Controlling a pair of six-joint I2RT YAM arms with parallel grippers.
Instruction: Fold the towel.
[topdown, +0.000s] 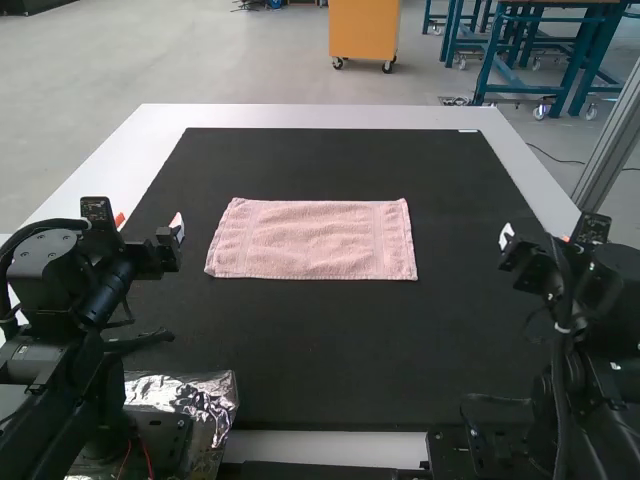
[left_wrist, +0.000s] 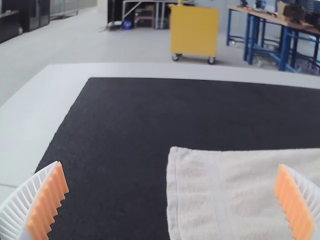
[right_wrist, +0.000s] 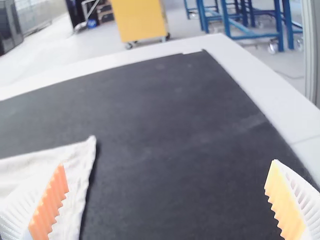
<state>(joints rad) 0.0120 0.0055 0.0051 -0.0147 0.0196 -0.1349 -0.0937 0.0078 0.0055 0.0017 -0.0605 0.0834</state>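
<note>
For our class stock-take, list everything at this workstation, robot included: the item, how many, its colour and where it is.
Towel: one, pink, lying flat on the mat, beyond its centre.
Mat: one, black, on the table.
Table: one, white, under the mat.
Foil: one crumpled covering, silver, by the left arm's base.
Arms: two, black, left arm and right arm at the table's near corners.
Grippers: two, white ribbed fingers with orange pads, both open; left gripper and right gripper on either side of the towel.
</note>
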